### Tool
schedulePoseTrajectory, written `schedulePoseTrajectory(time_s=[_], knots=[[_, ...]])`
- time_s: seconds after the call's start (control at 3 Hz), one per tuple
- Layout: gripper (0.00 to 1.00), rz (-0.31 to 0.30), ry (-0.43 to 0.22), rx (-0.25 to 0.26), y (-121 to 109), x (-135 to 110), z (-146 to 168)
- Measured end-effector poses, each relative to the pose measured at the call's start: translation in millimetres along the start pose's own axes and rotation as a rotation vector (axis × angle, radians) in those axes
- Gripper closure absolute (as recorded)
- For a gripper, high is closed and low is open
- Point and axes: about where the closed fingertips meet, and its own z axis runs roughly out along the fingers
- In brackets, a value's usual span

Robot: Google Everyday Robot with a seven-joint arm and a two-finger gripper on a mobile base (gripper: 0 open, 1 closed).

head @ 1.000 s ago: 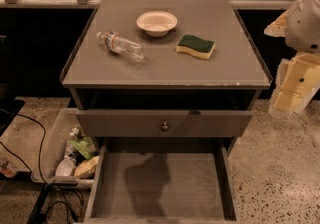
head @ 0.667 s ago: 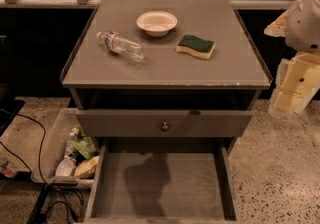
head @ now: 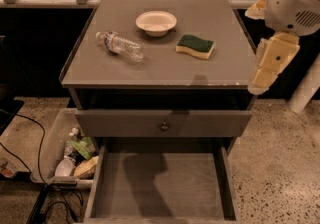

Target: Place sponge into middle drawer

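Sponge (head: 195,47): lies flat on the cabinet top (head: 100,70), right of centre and well short of the front edge. The dark green layer faces up and the pale yellow foam shows along the near side.
Sponge axis: the long side runs left to right, with the right end turned slightly toward the front.
Neighbours: white bowl (head: 156,22) near behind and to the left, apart from the sponge. Clear plastic bottle (head: 120,45) lies on its side further left, cap toward the back left.
Middle drawer (head: 160,183): pulled out at the bottom, its plain grey floor crossed by a shadow.
Drawer front (head: 125,124): above it, with a small round knob (head: 163,126).
Floor bin (head: 52,140): left of the cabinet, holding a bottle and mixed green and yellowish items.
Gripper (head: 270,65): off the right edge of the cabinet, hanging beside the front corner, apart from the sponge.
Grip: fully open.
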Motion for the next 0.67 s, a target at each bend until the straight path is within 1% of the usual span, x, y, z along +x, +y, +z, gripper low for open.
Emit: schedulePoseTrajectory(time_s=[0.33, 0.67], knots=[[0.0, -0.053, -0.091, 0.005, -35.4, -31.9, 13.1], [0.0, -0.05, -0.096, 0.005, -36.0, -33.1, 12.9]])
